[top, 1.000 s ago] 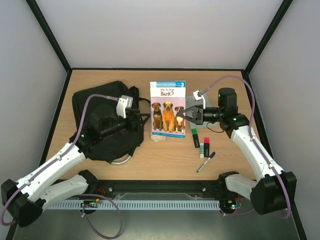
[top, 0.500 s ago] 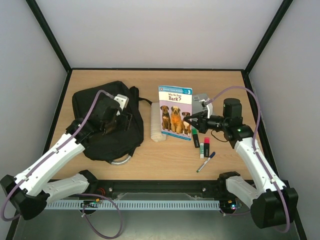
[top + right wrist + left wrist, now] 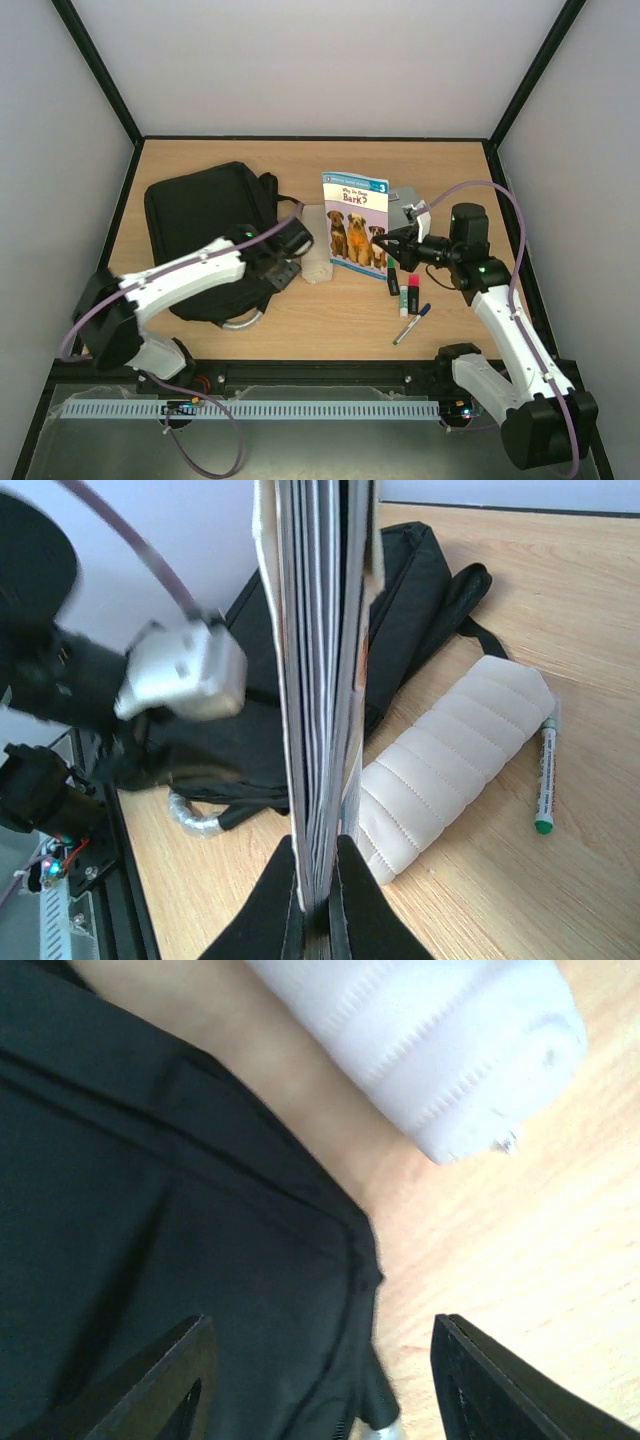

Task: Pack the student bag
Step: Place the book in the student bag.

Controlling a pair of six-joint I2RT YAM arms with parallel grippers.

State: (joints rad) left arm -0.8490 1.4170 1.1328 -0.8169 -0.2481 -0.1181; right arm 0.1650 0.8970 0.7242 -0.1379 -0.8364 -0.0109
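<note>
The black student bag (image 3: 205,215) lies at the table's left, its grey-silver loop handle (image 3: 243,322) at the near edge. My left gripper (image 3: 287,250) is open and empty over the bag's right edge (image 3: 150,1210), next to a white quilted pencil case (image 3: 316,258); the case also shows in the left wrist view (image 3: 430,1040). My right gripper (image 3: 392,243) is shut on the right edge of a dog picture book (image 3: 357,222) and holds it tilted above the table. In the right wrist view the book (image 3: 320,680) stands edge-on between the fingers (image 3: 275,900).
A green highlighter (image 3: 392,275), a white glue stick (image 3: 404,298), a red-capped marker (image 3: 413,292) and a blue pen (image 3: 411,323) lie right of centre. A grey object (image 3: 405,203) lies behind the book. Black frame rails edge the table.
My right gripper lifted the book and drew it right, uncovering the white pencil case. My left arm swung from atop the bag to its right edge beside the case.
</note>
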